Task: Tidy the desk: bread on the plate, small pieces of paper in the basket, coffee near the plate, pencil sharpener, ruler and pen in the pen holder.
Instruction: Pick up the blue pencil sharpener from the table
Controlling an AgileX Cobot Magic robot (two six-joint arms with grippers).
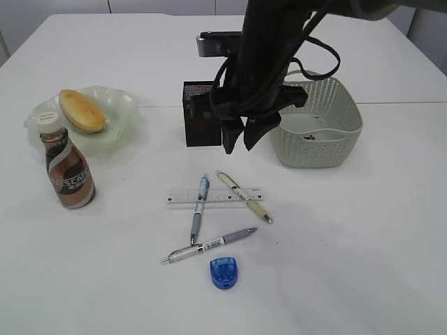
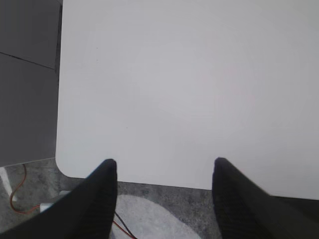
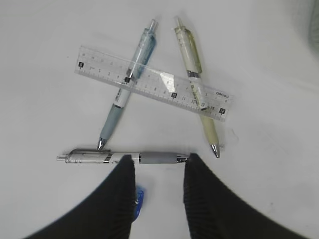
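A speckled grey floor [image 2: 149,219] shows past the near edge in the left wrist view. A thin red wire [image 2: 15,196] lies on it, and a grey panel [image 2: 27,84] stands alongside.

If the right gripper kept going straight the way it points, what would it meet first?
Probably the grey pen: the open right gripper hangs above the desk, its fingertips straddling that pen's grip. How far above is unclear.

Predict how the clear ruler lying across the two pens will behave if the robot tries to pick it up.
The ruler looks thin and flat, so it is probably light and slightly bendy. Its smooth clear plastic may slip in a grip. Since it rests across the blue pen and the yellow pen, lifting it could set those round barrels rolling.
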